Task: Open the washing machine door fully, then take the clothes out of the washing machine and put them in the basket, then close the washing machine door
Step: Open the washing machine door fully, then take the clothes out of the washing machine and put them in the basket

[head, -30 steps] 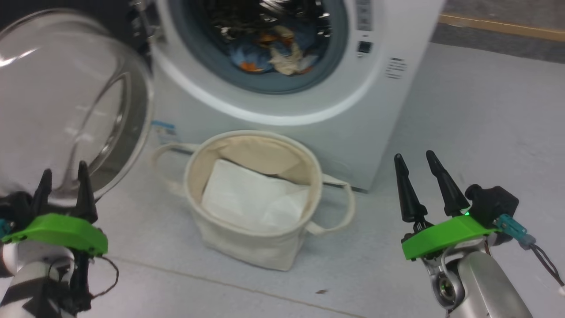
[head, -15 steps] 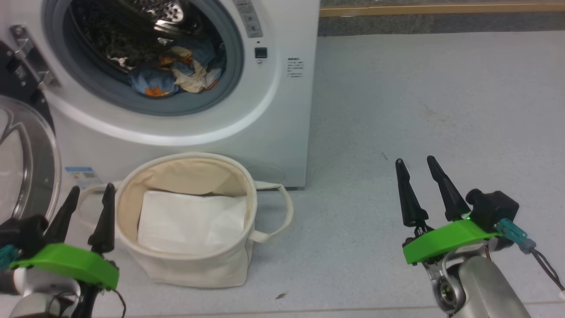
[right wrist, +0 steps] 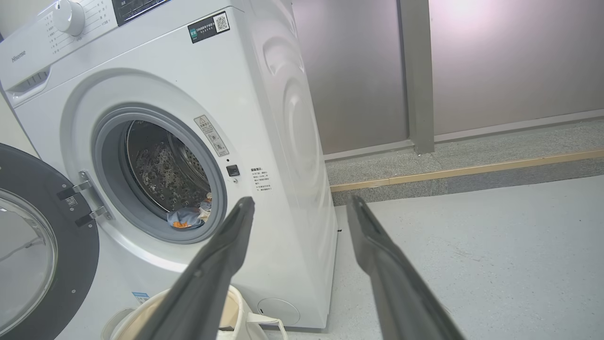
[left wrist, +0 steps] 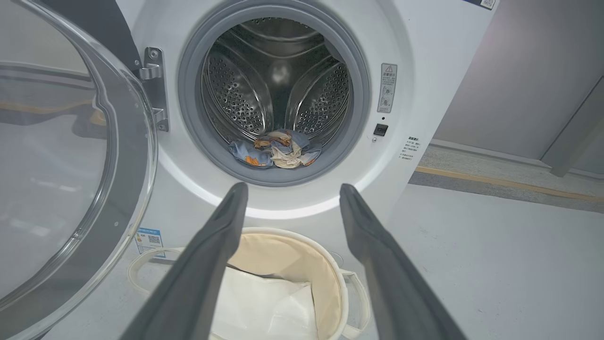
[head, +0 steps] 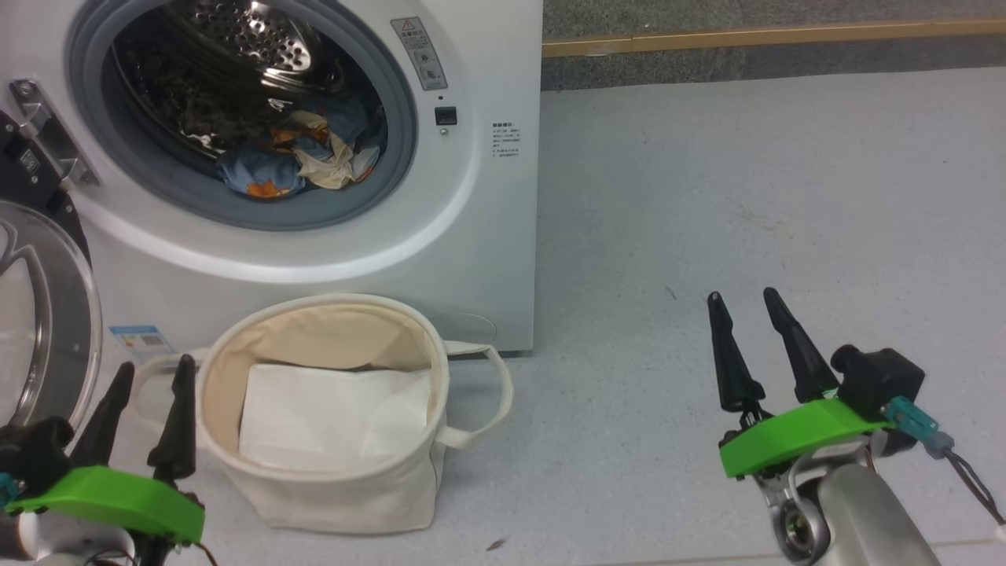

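door (left wrist: 61,160): swung out on its hinge to the left of the machine (head: 487,236), silver inner side facing the room. It looks fully open, which leaves the mouth free to reach into.
clothes (head: 295,161): a small blue, orange and cream heap at the bottom front of the drum (left wrist: 278,80), resting against the grey ring (left wrist: 186,94). None are in the basket yet.
basket (head: 354,503): stands on the floor (head: 707,196) just in front of the machine, below the mouth, probably so that a lifted garment has only a short drop.
sheet (head: 330,417): flat, plain white, lying in the basket's bottom; not part of the load.
left pincer (head: 156,363): fingers apart and empty, low and just left of the basket. Its wrist view looks straight at the mouth and the heap, so it seems the better lined up to reach in.
right pincer (head: 742,295): fingers apart and empty, over bare floor well right of the machine, out of the way.
step: the door part looks done; the reach into the drum is next.
risk: the heap is loose and crumpled, so one pinch may lift only part of it.
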{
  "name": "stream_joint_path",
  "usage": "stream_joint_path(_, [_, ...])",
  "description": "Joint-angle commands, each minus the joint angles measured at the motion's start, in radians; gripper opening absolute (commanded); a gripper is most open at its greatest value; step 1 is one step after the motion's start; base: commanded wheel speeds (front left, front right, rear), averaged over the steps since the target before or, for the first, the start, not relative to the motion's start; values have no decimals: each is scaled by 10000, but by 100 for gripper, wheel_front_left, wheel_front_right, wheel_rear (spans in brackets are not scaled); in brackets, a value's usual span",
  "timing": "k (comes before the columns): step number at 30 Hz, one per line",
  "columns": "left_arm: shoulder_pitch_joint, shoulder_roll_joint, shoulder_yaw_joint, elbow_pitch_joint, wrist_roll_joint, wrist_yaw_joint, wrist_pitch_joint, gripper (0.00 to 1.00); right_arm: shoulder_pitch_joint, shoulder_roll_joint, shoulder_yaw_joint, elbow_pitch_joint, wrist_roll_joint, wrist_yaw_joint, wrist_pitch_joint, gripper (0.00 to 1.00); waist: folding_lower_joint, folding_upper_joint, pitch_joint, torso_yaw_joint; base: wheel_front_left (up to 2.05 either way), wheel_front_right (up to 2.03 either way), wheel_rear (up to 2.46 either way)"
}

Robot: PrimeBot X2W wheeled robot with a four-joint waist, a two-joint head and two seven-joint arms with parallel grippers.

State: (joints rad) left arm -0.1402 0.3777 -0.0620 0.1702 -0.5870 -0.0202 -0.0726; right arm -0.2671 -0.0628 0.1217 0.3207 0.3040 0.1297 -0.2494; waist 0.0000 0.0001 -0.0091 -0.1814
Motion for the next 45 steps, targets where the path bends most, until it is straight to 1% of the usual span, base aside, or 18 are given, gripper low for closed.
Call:
stream_joint_path(1, [-296,370,402,-196,-112,-58,-120,100,-153,123,258,-251,20,10,-124,100,0,-1,-74,-30,0,0,0])
stream_joint_path(5, [-210,424,390,-95,-91,-128,-244,100,-177,75,368,-170,40,10,-124,100,0,-1,-156,-117,0,0,0])
stream_joint_path(11, [-229,573,316,-41,156,-116,-501,100,-197,7,348,-186,38,10,-124,100,0,-1,-182,-166,0,0,0])
stream_joint_path(16, [-280,553,376,-32,78,-85,-624,100,-181,17,356,-178,70,10,-124,100,0,-1,-176,-154,0,0,0])
stream_joint_path(20, [-302,477,441,-65,-206,-226,-677,100,-169,28,344,-173,72,10,-124,100,0,-1,-177,-137,0,0,0])
stream_joint_path(24, [-328,515,472,-69,-293,-303,-764,100,-172,37,367,-160,64,10,-124,100,0,-1,-181,-135,0,0,0])
stream_joint_path(32, [-398,638,286,-97,-395,-485,-590,100,-153,51,419,-126,92,10,-124,100,0,-1,-129,-102,5,-6,1])
stream_joint_path(39, [-479,728,350,-145,-479,-429,-560,100,-130,65,469,-68,129,10,-124,100,0,-1,-50,-61,74,-90,16])
stream_joint_path(45, [-543,801,246,-217,-466,-450,-472,100,-132,75,436,-77,111,10,-124,100,0,-1,42,-45,162,-180,18])
